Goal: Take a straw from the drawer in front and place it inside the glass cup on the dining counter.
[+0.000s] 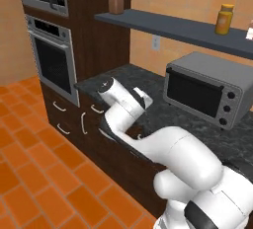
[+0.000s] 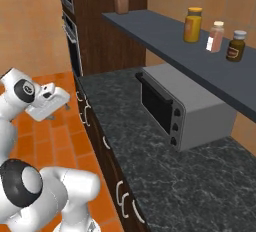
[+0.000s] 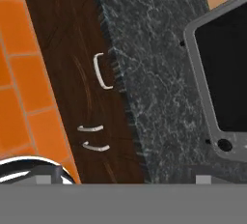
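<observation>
Reaching stage: white two-finger hand (image 2: pixel 50 107), grip state impossible to tell, hovering off the black speckled stone tabletop's (image 3: pixel 159 88) front edge above the wide dark brown wooden drawer (image 3: pixel 72 68), closed, straw presumably inside; next, grasping its curved silver-white handle (image 3: pixel 100 71).

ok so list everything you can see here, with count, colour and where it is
drawer: one, dark brown with curved silver handle, closed, just under the counter edge
cabinet doors: dark brown, paired handles, below the counter
black speckled counter: one, along the wall
toaster oven: one, grey, on the counter
wall ovens: two stacked, silver and black, in the tall cabinet
shelf: one, dark grey, above the counter
brown jar: one, far end of the shelf
yellow jar: one, on the shelf
pale shaker: one, beside it
dark jar: one, beside that
floor: orange tiles
end effector: one, white, over the floor before the cabinets
</observation>
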Controlling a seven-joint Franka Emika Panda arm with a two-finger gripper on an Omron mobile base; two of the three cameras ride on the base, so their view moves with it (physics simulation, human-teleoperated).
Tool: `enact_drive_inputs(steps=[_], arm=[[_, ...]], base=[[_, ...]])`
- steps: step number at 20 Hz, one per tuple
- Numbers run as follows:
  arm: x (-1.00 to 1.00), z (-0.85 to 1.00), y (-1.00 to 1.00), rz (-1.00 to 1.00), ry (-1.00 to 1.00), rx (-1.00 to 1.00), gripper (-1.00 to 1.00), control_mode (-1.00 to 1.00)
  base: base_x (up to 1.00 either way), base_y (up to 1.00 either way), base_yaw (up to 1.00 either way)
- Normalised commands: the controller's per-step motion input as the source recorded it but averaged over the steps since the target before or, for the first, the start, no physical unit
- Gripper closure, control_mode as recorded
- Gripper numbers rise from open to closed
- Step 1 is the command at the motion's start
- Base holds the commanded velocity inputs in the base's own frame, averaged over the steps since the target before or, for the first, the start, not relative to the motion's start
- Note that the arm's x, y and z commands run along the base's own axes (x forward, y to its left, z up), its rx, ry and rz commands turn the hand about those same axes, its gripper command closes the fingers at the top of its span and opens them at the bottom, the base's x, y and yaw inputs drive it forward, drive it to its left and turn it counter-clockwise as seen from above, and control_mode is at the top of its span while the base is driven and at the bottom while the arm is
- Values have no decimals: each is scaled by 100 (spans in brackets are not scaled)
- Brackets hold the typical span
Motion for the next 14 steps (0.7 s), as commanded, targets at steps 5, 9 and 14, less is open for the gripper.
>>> enact_drive_inputs(steps=[5,9,14], arm=[[2,-84,19,0,0,-35,-100,-100],[6,-73,0,0,0,-30,-100,-100],[14,-67,-9,0,0,-26,-100,-100]], base=[[0,0,0],[0,0,0],[0,0,0]])
